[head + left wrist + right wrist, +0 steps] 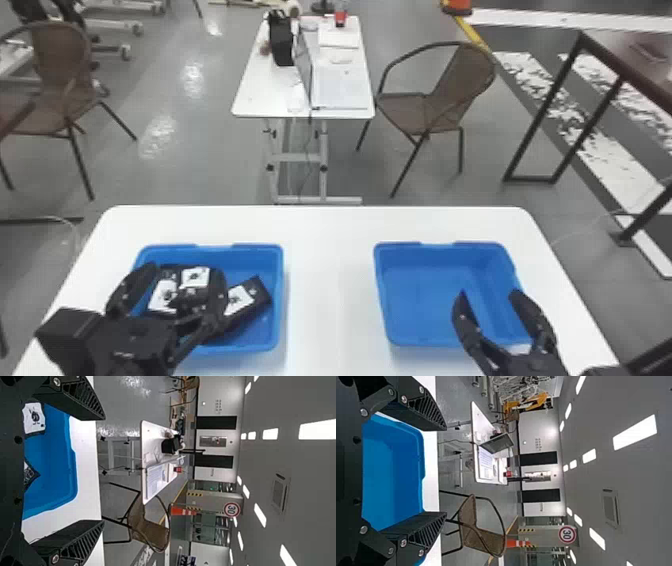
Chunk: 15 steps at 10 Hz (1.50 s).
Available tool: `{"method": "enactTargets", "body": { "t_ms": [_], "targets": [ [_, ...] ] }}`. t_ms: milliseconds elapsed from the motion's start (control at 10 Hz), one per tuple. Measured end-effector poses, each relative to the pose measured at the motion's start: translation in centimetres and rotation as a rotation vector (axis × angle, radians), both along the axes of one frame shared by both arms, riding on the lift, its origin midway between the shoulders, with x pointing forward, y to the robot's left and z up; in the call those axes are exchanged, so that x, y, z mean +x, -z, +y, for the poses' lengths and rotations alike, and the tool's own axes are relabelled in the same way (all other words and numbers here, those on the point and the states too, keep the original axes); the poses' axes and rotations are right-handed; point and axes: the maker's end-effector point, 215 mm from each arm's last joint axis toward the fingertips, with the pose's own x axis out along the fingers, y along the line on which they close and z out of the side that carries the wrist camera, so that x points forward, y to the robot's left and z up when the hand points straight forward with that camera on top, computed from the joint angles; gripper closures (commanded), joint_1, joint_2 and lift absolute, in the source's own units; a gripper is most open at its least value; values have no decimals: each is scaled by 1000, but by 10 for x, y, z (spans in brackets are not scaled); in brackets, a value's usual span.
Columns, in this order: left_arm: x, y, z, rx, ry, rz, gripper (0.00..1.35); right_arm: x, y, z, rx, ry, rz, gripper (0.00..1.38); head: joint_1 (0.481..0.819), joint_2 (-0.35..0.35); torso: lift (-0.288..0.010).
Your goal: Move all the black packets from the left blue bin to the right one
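Over the left blue bin, my left gripper stands open above several black packets with white labels. One packet lies slanted in the bin's right part, another shows between the fingers. The left wrist view has the left gripper with its fingers wide apart, a packet and the blue bin beyond. My right gripper is open at the near right part of the right blue bin, which holds no packets. The right wrist view shows the right gripper spread over that bin.
Both bins stand on a white table with a gap of tabletop between them. Farther off are a second table with a laptop and a brown chair. Another chair stands at the far left.
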Motion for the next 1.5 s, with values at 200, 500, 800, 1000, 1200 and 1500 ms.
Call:
{"method": "enactTargets", "body": {
  "t_ms": [200, 500, 800, 1000, 1200, 1500],
  "targets": [
    [0, 1, -1, -2, 0, 2, 101, 1, -1, 1, 1, -3, -3, 283, 695, -68, 0],
    [0, 25, 12, -15, -29, 64, 165, 1, 1, 1, 9, -2, -1, 283, 695, -55, 0],
    [16, 60, 52, -21, -77, 164, 200, 2, 2, 6, 26, -7, 1, 283, 695, 3, 0],
    [28, 88, 74, -15, -62, 241, 196, 8, 2, 18, 54, -20, -4, 282, 695, 49, 0],
    [35, 118, 100, 24, -91, 339, 197, 11, 4, 26, 69, -31, -2, 283, 695, 94, 0],
    [64, 155, 99, 53, 65, 443, 199, 18, 3, 34, 80, -47, -3, 283, 695, 103, 0]
  ]
}}
